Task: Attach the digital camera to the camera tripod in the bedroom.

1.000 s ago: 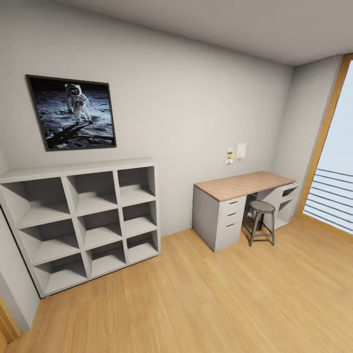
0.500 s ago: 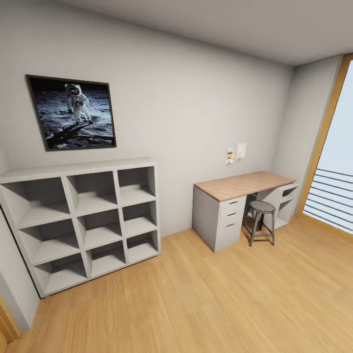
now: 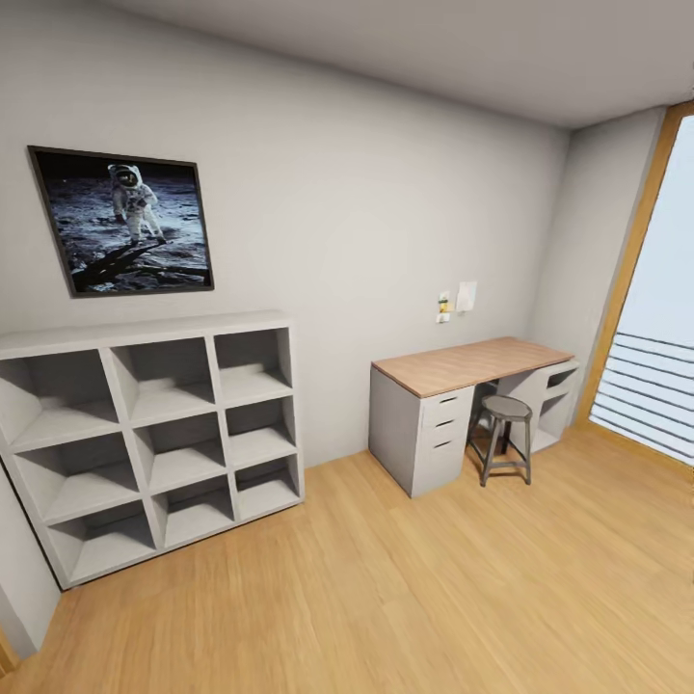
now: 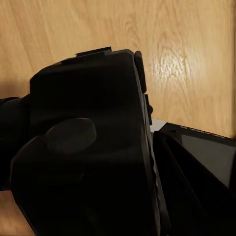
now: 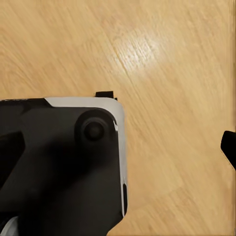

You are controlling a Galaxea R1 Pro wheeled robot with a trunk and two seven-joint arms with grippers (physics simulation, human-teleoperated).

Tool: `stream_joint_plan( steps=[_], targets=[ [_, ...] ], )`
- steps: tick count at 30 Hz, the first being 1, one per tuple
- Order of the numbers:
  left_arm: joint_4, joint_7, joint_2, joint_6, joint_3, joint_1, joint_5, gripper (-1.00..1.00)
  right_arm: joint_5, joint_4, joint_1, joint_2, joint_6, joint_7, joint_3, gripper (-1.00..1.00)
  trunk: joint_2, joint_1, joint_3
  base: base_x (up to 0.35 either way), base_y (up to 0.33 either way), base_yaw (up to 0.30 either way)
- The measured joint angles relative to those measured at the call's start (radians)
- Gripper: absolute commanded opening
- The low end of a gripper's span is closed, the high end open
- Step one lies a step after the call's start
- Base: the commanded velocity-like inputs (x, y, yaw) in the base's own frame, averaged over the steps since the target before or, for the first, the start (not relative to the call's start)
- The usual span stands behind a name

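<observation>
1. We are looking across the bedroom (image 3: 386,222): white cubby shelves (image 3: 154,424) under a framed astronaut picture (image 3: 120,220), then a wood-topped table (image 3: 472,361) with a stool (image 3: 505,434) by the window (image 3: 655,376).
2. We cannot place the digital camera or the camera tripod from here, so we cannot yet judge which way either lies from a claw, how its long axis runs, or which arm is nearer.
3. The left wrist view gives a dark bulky shape (image 4: 88,162) close to the lens, above the wood floor (image 4: 187,54). We cannot tell what it is, nor whether the left claw is wide, narrow or holding anything.
4. The right wrist view gives a black, white-edged body (image 5: 59,162) over the floor; the right claw's state we cannot tell either.
5. We judge the robot to be in transit; the next move calls for turning until the tripod comes into sight.
</observation>
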Motion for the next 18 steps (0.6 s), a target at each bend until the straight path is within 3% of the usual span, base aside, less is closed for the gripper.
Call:
stream_joint_plan(
  steps=[4,11,18],
  targets=[
    [0.000,0.000,0.000,0.000,0.000,0.000,0.000,-1.00,0.000,0.000,0.000,0.001,0.000,0.000,0.001,1.00,0.000,0.000,0.000,0.047,-0.173,0.000],
    [0.000,0.000,0.000,0.000,0.000,0.000,0.001,-1.00,-0.002,0.001,0.001,0.002,-0.002,0.000,0.000,1.00,0.000,0.000,0.000,0.008,-0.029,-0.009],
    [0.000,0.000,0.000,0.000,0.000,0.000,0.000,-1.00,-0.006,0.001,0.000,0.003,-0.001,-0.001,0.000,1.00,0.000,0.000,0.000,0.001,-0.002,-0.190]
  ],
)
